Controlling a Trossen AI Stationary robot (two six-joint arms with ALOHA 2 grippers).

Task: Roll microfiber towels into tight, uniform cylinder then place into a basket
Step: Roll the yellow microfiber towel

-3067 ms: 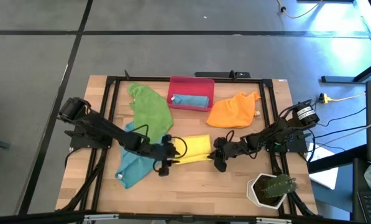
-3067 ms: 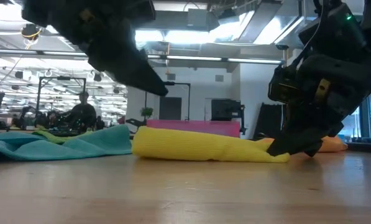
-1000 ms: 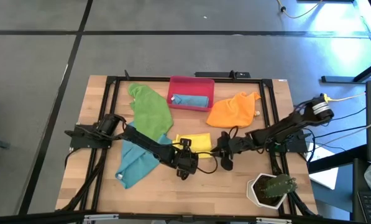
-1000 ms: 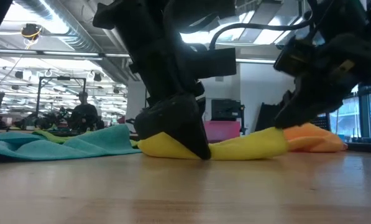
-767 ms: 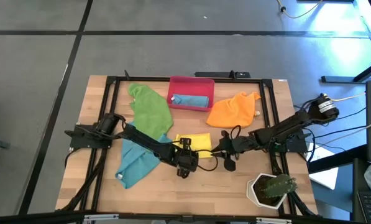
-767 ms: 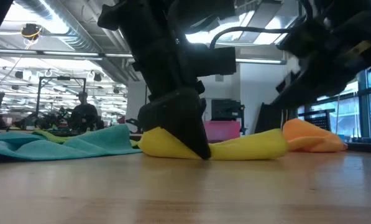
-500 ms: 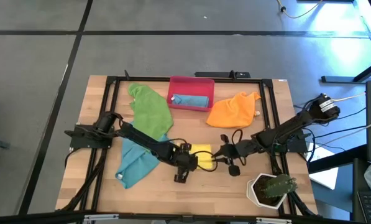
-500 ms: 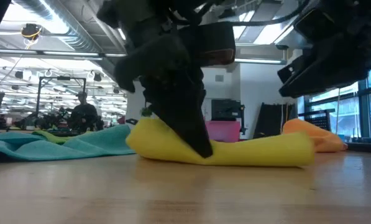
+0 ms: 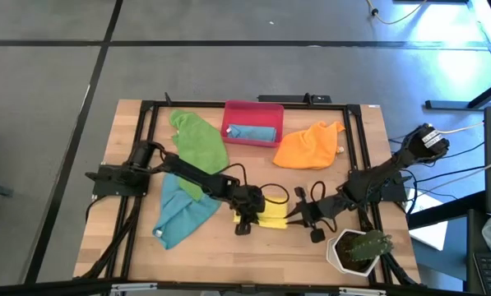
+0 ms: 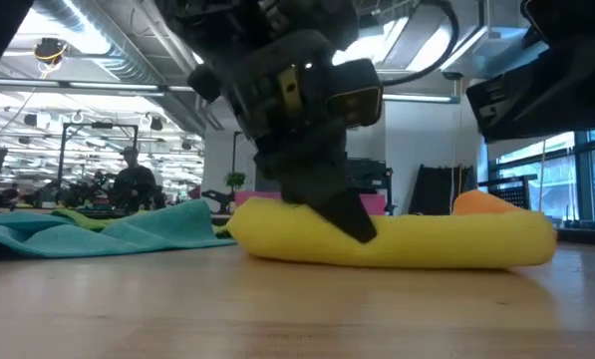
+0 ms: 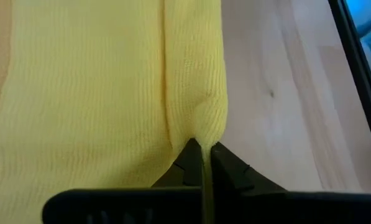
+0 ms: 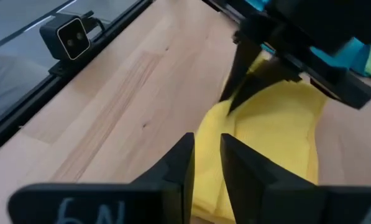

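Near table's front middle we see yellow towel [image 9: 271,215] folded; left gripper [image 9: 247,220] pinches its edge tight, right gripper [image 9: 301,215] hovers over opposite end. Basket [image 9: 252,109] at back holds 1 teal towel [image 9: 252,132].

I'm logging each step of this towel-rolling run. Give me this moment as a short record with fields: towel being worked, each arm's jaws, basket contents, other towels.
towel in work: yellow towel, folded into a thick band on the table's near middle
left gripper: jaws shut on a fold of the yellow towel's edge
right gripper: jaws narrowly parted above the towel's other end
basket: at the far edge, holds a teal towel
other towels: green towel and orange towel loose beside the basket; second teal towel spread out at the left
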